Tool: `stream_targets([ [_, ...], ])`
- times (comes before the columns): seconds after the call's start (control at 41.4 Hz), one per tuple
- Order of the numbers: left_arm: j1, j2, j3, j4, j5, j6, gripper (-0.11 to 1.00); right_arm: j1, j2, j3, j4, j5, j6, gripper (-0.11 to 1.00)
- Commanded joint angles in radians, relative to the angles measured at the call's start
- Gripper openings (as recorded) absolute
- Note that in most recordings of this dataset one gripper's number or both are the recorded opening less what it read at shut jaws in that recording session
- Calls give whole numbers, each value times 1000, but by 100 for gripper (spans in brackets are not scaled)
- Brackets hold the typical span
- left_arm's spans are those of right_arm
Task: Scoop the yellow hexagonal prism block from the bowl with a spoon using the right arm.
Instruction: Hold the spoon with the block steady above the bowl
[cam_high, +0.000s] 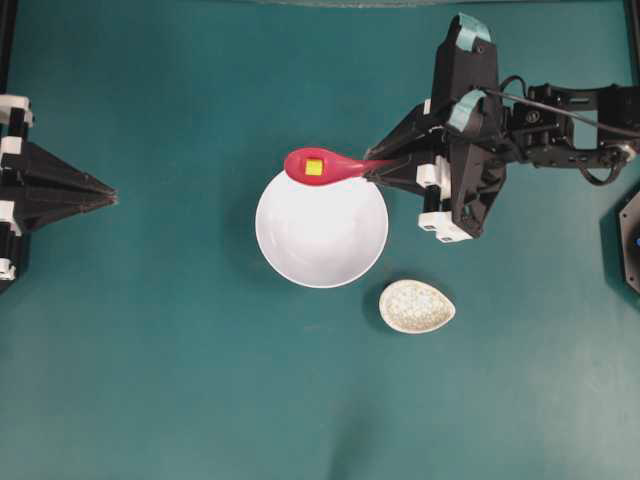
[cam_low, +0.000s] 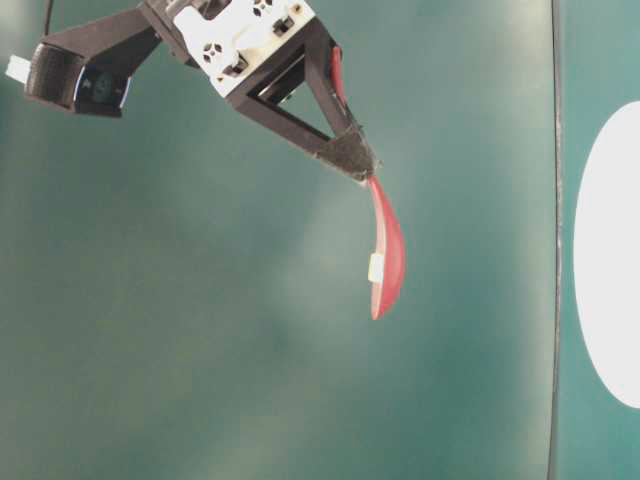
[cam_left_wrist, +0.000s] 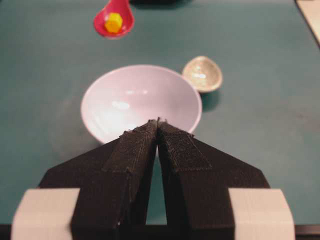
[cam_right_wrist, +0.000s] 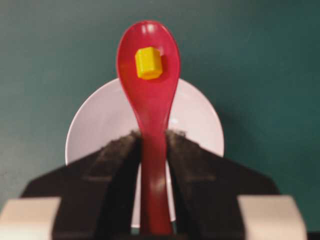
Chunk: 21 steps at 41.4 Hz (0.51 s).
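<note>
Yellow hexagonal prism block lay in the scoop of the pink-red spoon, held above the white bowl's far rim. The right claw pinched the handle; the left claw sat pressed together, apart. Keeping the scoop level would likely stop the block sliding off.

On my bench lay the teal mat, flat and plain, covering the whole work surface. A small speckled beige spoon rest sat on it, egg-shaped, hollow side up, with nothing in it. From my left wrist camera its glaze caught the light and it threw a short shadow on the mat. At the right edge of the overhead view a dark angular fitting showed partly, perhaps a mount; too little of it was visible to tell.
</note>
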Motion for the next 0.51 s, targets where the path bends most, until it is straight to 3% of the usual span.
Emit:
stream_targets([
  [0.0, -2, -3, -25, 2, -3, -2, 8, 0, -12, -26, -17, -11, -3, 24],
  [0.483, -2, -9, -28, 2, -3, 14, 8, 2, 6, -31, -26, -8, -6, 24],
])
